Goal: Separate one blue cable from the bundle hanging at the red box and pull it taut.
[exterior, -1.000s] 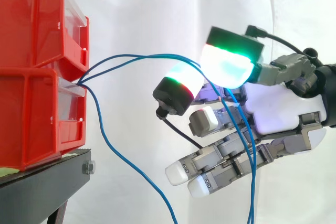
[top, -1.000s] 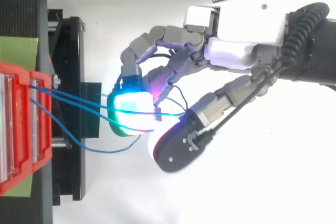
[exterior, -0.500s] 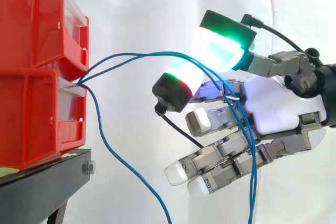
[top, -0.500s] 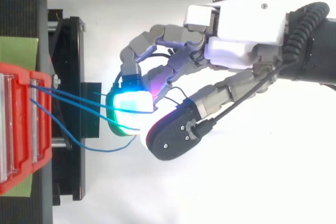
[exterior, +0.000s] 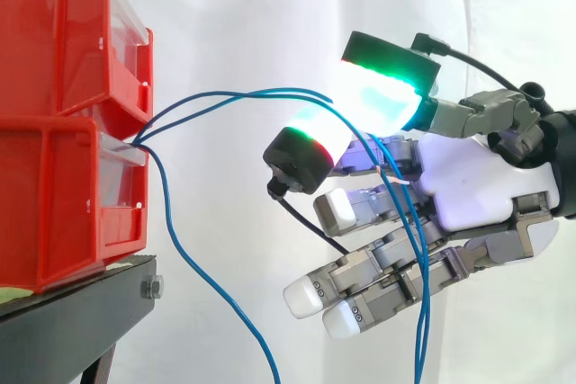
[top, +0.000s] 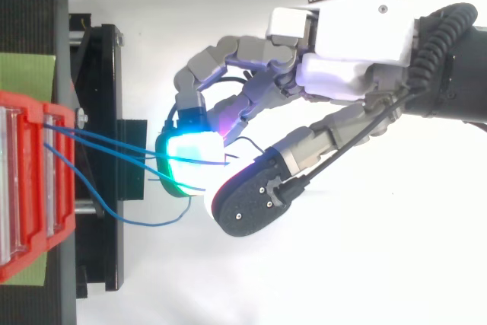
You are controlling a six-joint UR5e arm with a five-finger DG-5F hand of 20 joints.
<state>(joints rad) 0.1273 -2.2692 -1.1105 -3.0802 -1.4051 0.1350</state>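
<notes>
Two stacked red bins (exterior: pixel 63 132) stand at the left on a black stand (exterior: pixel 81 312). Blue cables (exterior: pixel 234 96) come out between the bins. Two of them arch right to my hand (exterior: pixel 477 186), pass between the green-glowing thumb pad (exterior: pixel 382 101) and a curled finger's green and red pad (exterior: pixel 315 128), then drop across the lower fingers. In the top view the same two cables (top: pixel 114 146) run from the bins (top: pixel 30 188) into that pinch. A third blue cable (exterior: pixel 193 267) hangs free from the bins, apart from the hand.
The black stand (top: pixel 99 112) juts out under the cables toward the hand (top: pixel 358 43). A white curtain hangs behind everything. The lower fingers lie stretched out, white-tipped, below the pinch.
The thumb lifted off the finger, then swung leftward over the finger's pad again. The hanging ends of the cables drifted slightly left. The palm has stayed put.
</notes>
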